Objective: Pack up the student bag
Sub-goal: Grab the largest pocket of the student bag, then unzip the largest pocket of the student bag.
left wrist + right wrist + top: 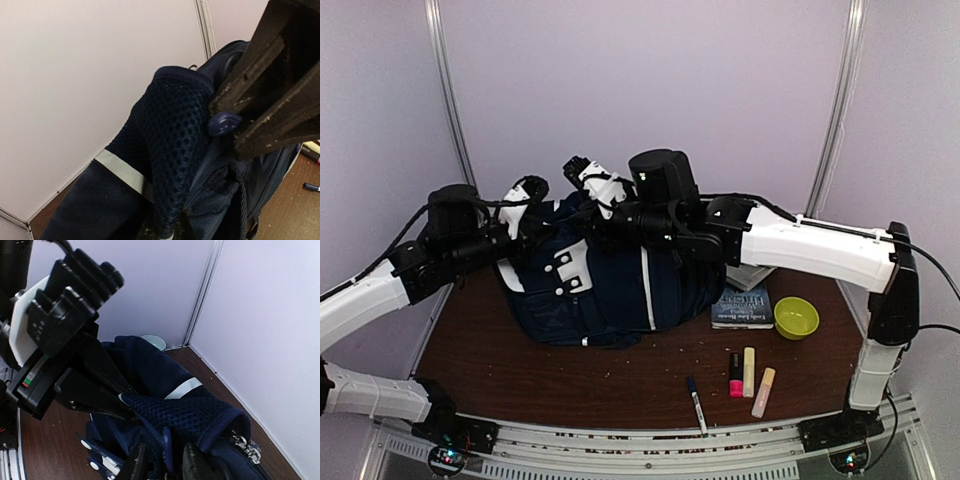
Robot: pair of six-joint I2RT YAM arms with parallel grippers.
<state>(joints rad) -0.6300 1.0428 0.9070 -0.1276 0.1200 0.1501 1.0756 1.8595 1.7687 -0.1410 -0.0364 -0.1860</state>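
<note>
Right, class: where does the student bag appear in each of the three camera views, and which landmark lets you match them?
Top external: the student bag lies centre-left on the table, under both arms.
Left wrist: the student bag fills the lower centre and right, pinched by the left tool.
Right wrist: the student bag sits lower centre, near the wall corner.
Shared landmark: its white trim stripe.

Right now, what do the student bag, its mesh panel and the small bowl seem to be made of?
The student bag: woven navy fabric, matte; it folds and creases softly. Its mesh panel: open-hole knitted mesh, probably synthetic. The bowl: likely plastic, smooth yellow-green with slight sheen.
</note>
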